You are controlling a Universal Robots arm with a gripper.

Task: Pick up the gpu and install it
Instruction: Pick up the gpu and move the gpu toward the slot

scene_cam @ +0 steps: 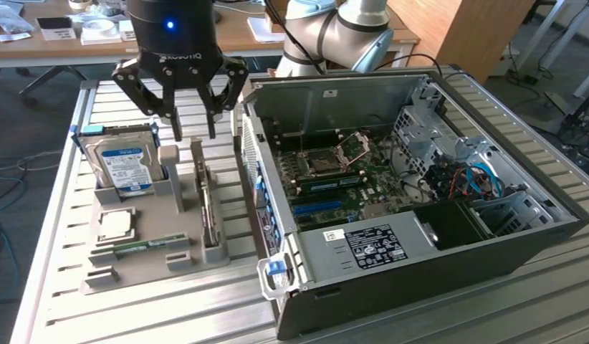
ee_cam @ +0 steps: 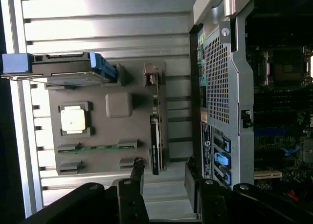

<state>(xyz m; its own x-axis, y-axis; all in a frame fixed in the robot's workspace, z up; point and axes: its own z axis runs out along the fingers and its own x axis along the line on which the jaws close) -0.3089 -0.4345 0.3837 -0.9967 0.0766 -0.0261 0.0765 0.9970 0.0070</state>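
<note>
GPU (scene_cam: 209, 211) stands on its long edge in the narrow slot of the grey holder tray (ee_cam: 100, 133), on the side of the tray next to the open computer case (scene_cam: 400, 287); not installed. Its long axis runs the length of the tray, parallel to the case's near wall. Across the tray sit the upright hard drive (scene_cam: 125, 163), a processor chip (scene_cam: 116, 224) lying flat and a memory stick (scene_cam: 146, 246) on its long edge. Gripper (scene_cam: 194, 135) hovers above the tray end nearer the exterior camera, higher than the card and off toward one of its ends. Jaws wide apart, nothing held. Wrist view: the card's thin top edge points into the gap between the fingers (ee_cam: 138, 168), closer to one finger than the other. Judgement: fingers face the card's flat sides; the offset lies along its long axis and downward.
</note>
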